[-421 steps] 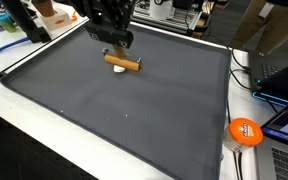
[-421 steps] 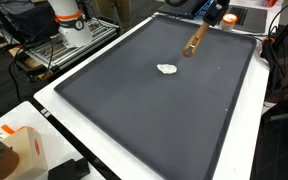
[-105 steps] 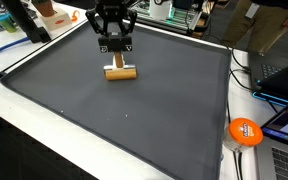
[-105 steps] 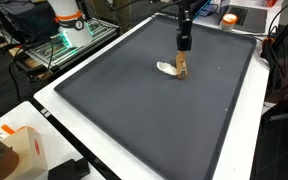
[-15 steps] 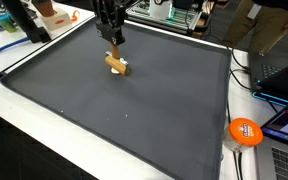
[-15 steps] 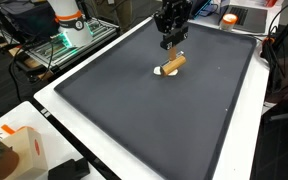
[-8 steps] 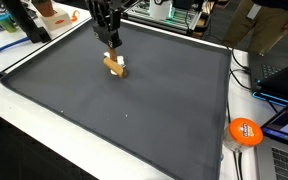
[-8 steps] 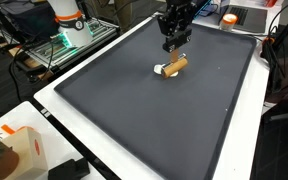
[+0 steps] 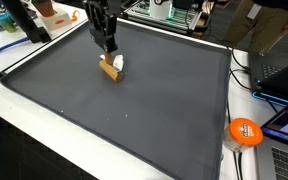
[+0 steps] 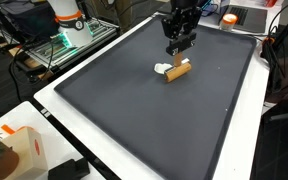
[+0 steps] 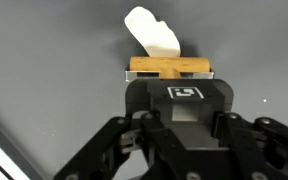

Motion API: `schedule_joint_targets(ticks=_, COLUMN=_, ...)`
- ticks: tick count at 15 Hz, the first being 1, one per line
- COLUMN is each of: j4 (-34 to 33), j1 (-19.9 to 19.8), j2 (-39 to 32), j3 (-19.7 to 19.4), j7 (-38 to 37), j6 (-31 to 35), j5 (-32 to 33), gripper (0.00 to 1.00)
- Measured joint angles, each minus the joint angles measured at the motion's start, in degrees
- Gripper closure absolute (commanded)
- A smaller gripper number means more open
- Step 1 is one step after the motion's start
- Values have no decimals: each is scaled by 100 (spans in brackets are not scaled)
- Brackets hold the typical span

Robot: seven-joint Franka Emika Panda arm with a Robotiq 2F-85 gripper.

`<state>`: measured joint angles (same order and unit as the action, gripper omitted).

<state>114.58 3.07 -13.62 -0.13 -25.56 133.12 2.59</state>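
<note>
The jaws grip the wooden roller (image 11: 170,67) (white lump (image 11: 152,32) just beside it), so any twist would turn it too.

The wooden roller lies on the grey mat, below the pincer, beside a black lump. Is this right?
Not quite. The lump beside the wooden roller is white, not black; the wrist view shows it. The rest holds: grey mat, pincer above.
</note>
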Motion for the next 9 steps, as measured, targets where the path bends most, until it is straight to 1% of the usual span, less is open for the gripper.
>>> schedule_joint_targets(ticks=3, j4=0, j1=71, j2=-20, j3=-56, j7=-197, j6=127, j5=262, gripper=78)
schedule_joint_targets(ticks=5, j4=19, j1=78, j2=61, j3=-64, j7=-227, j6=129, j5=300, gripper=78)
schedule_joint_targets(ticks=9, j4=362, j1=75, j2=661, j3=-10, j7=51, j6=96, j5=101, gripper=78)
